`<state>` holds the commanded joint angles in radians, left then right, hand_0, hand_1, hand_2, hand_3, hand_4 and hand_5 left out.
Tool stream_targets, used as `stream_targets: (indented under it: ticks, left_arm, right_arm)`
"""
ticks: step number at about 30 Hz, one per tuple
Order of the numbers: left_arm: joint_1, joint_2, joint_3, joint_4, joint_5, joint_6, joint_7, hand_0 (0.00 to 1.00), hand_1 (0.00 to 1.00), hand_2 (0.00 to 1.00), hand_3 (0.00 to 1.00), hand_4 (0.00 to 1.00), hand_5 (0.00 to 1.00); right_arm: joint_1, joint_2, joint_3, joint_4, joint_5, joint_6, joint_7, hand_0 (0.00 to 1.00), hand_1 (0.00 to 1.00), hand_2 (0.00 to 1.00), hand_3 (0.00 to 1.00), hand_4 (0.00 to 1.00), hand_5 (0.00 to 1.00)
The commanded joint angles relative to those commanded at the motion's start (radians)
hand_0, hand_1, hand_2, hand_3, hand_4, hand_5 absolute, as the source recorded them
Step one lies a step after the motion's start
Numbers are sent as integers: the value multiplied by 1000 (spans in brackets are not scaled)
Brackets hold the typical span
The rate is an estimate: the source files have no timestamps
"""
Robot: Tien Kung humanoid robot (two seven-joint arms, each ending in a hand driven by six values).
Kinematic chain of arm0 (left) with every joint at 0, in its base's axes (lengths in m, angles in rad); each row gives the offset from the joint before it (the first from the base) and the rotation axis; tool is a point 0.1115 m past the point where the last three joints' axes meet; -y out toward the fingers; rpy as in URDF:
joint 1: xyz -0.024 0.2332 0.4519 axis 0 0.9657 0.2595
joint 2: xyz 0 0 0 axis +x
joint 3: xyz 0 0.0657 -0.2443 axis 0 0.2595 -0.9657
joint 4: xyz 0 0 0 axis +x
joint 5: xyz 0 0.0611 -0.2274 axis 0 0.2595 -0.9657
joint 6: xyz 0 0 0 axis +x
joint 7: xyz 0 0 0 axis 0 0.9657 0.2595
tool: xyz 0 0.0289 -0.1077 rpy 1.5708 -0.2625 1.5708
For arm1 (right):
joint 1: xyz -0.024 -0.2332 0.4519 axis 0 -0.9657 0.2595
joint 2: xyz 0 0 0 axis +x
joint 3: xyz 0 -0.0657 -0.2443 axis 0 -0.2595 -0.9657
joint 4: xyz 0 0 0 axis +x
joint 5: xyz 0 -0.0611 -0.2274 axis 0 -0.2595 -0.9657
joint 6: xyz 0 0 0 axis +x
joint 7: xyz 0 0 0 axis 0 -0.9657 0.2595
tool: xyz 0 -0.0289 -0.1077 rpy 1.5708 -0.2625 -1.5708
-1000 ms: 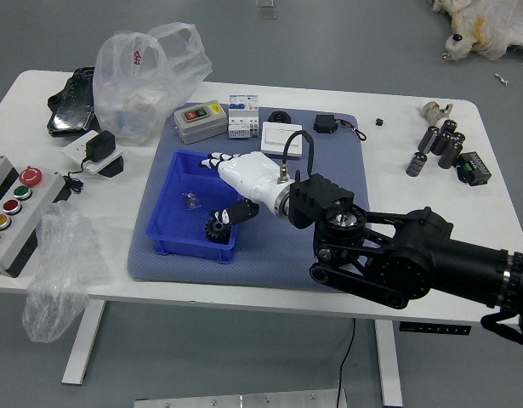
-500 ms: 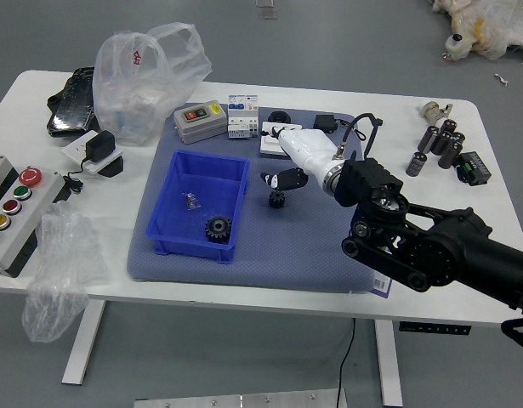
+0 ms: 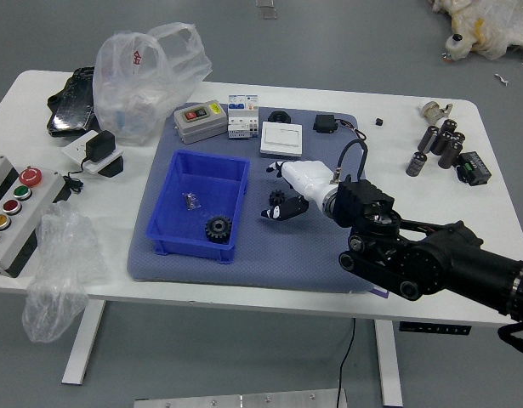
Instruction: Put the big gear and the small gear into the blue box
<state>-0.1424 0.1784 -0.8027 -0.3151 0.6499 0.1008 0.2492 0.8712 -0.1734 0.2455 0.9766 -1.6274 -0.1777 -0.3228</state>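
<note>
big gear (image 3: 218, 228) in the box (image 3: 178, 223) left of centre, small gear (image 3: 277, 197) on the mat (image 3: 282, 259) right of the box, button panel (image 3: 35, 204) at far left, bag (image 3: 140, 89) at upper left

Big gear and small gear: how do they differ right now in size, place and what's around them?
The big gear looks wider; the small gear is more compact.
The big gear lies inside the blue box, while the small gear is outside it, over the mat.
The right hand has its spread fingers and thumb on either side of the small gear; no hand is at the big gear.
Both are black and toothed.
</note>
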Motion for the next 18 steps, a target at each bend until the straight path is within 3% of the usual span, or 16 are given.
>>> stream_targets:
  ticks: [5, 6, 11, 12, 17, 18]
  left_arm:
    - [-3, 2, 2, 1, -1, 0, -3, 659, 618, 602, 755, 745, 648]
    - [-4, 2, 2, 1, -2, 0, -3, 659, 618, 602, 754, 746, 649]
    - [-5, 2, 5, 1, -6, 0, -5, 659, 618, 602, 754, 746, 649]
    - [-5, 2, 6, 1, -7, 0, -6, 659, 618, 603, 755, 746, 649]
    - [-6, 2, 12, 2, -13, 0, -11, 659, 618, 603, 755, 746, 649]
    - [-6, 2, 13, 2, -14, 0, -12, 659, 618, 602, 755, 747, 650]
  right_arm:
    - [6, 14, -30, -20, 17, -11, 4, 375, 559, 742, 785, 871, 413]
    - [7, 16, -35, -23, 19, -14, 5, 355, 502, 645, 680, 658, 250]
    - [9, 19, -50, -28, 23, -38, 12, 355, 502, 645, 680, 658, 250]
    - [9, 19, -51, -28, 22, -43, 13, 298, 434, 494, 627, 469, 130]
    - [12, 16, -54, -27, 10, -57, 13, 298, 434, 494, 627, 469, 130]
    - [13, 15, -54, -27, 7, -58, 12, 282, 420, 491, 628, 391, 112]
